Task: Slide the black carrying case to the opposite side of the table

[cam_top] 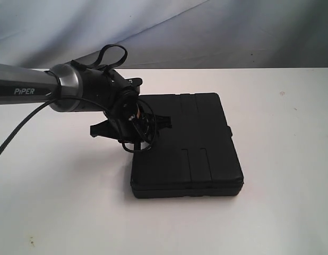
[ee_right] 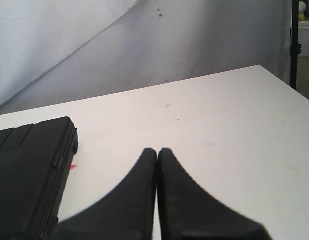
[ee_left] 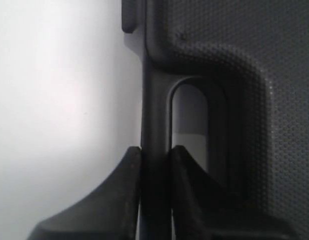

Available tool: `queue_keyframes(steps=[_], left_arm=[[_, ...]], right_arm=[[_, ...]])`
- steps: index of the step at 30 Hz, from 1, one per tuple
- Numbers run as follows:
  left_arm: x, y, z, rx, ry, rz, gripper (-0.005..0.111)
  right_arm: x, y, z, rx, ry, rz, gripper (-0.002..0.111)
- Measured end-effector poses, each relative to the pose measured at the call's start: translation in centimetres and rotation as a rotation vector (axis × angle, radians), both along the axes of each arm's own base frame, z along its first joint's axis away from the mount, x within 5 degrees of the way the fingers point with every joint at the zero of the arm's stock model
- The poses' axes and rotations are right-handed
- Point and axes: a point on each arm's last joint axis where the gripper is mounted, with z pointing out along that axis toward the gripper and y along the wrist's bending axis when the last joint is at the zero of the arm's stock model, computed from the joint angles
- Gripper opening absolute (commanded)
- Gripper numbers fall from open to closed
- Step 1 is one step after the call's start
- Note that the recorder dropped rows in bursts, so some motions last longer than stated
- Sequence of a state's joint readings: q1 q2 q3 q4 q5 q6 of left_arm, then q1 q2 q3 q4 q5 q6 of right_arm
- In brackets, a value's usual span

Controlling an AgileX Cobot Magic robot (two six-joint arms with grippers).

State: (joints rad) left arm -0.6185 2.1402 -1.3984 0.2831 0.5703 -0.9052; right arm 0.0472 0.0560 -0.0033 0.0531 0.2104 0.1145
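White bench (cam_top: 291,212) carries the black case (cam_top: 190,149), lying flat near its middle. At the case's left edge the left hand (ee_left: 154,159) pinches its handle (ee_left: 155,110). The right hand (ee_right: 157,165), fingers pressed together, hangs over bare bench nearby, apart.

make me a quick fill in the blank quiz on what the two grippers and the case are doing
1. The left gripper is shut on the ___ of the black textured plastic carrying case.
2. The right gripper is shut and holds ___.
3. The case lies flat on the wide plain tabletop, whose colour is ___.

Missing words: handle; nothing; white
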Motion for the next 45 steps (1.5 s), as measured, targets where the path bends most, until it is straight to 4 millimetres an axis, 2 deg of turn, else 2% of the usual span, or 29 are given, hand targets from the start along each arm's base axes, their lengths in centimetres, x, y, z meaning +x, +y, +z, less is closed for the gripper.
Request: queue_keyframes(steps=[8, 14, 24, 37, 41, 45], left_arm=[[0.0, 0.1, 0.0, 0.031, -0.002, -0.049, 0.0], [0.4, 1.5, -0.2, 0.098, 0.011, -0.069, 0.0], [0.9, 7.6, -0.2, 0.142, 0.005, -0.086, 0.0], [-0.7, 17.2, 0.2, 0.222, 0.026, -0.027, 0.0], [-1.1, 19.5, 0.1, 0.237, 0.035, -0.018, 0.0], [-1.3, 20.8, 0.2, 0.246, 0.038, -0.007, 0.0]], right_arm=[[0.0, 0.0, 0.0, 0.0, 0.0, 0.0, 0.0], [0.0, 0.0, 0.0, 0.0, 0.0, 0.0, 0.0], [0.0, 0.0, 0.0, 0.0, 0.0, 0.0, 0.0], [0.0, 0.0, 0.0, 0.0, 0.0, 0.0, 0.0], [0.0, 0.0, 0.0, 0.0, 0.0, 0.0, 0.0], [0.0, 0.0, 0.0, 0.0, 0.0, 0.0, 0.0]])
